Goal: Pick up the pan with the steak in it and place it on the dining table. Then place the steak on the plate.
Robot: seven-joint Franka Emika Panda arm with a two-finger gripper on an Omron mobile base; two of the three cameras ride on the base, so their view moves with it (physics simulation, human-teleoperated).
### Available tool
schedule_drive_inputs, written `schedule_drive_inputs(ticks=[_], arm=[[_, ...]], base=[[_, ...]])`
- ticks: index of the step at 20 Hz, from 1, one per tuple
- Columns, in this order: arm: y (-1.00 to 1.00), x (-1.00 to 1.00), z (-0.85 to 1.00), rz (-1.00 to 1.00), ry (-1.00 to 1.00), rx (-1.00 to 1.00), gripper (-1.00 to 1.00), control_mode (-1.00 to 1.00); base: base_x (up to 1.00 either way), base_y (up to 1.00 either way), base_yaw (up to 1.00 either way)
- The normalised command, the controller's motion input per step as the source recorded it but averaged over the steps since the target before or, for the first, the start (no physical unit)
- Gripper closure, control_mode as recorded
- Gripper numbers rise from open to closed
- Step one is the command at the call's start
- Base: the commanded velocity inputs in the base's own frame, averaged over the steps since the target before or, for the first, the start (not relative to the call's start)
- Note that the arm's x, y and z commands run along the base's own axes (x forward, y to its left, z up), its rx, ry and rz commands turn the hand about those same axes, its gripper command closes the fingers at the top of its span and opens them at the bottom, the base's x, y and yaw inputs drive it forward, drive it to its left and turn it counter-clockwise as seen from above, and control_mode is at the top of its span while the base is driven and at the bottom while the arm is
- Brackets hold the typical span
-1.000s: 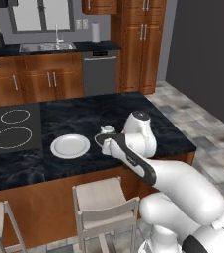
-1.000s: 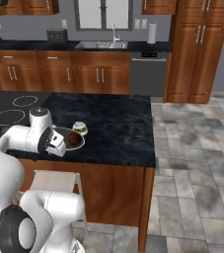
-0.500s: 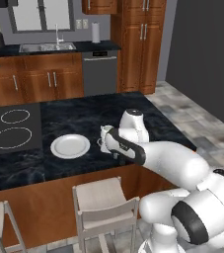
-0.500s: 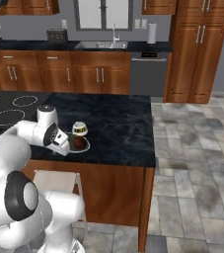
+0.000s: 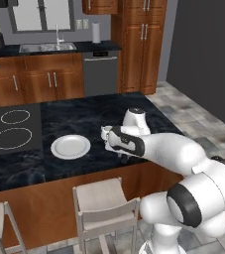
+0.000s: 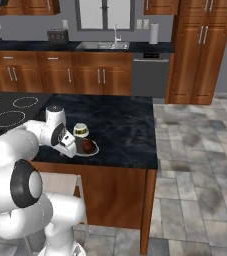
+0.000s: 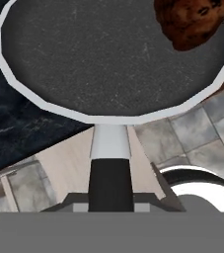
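Note:
The pan (image 7: 108,54) is a dark round dish with a pale rim, and its short black handle (image 7: 110,183) runs down between my fingers. My gripper (image 7: 111,198) is shut on that handle. The lumpy reddish-brown steak (image 7: 192,22) lies at the pan's far right rim. In the right base view the pan (image 6: 88,149) with the steak (image 6: 87,144) hangs at the near edge of the dining table (image 6: 125,135), just right of my gripper (image 6: 73,148). The white plate (image 5: 71,147) lies flat on the dining table (image 5: 84,114), left of my arm, which hides the pan there.
A small white cup-like bowl (image 6: 81,131) stands just behind the pan. Burner rings (image 5: 12,138) mark the island's left end. Stools (image 5: 104,198) stand under the near edge. The sink counter (image 6: 105,46) runs along the back wall.
My hand has carried the pan with the steak a little to the right along the island's near edge, and my elbow now stands higher in the base views.

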Motion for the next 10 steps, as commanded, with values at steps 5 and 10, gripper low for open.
schedule_drive_inputs(ticks=[5, 10], arm=[[-0.23, 0.28, -0.21, -0.08, 0.00, -0.01, 1.00, -1.00], [-0.21, 0.38, -0.23, -0.05, 0.00, -0.01, 1.00, -1.00]], base=[[0.00, 0.00, 0.00], [0.00, 0.00, 0.00]])
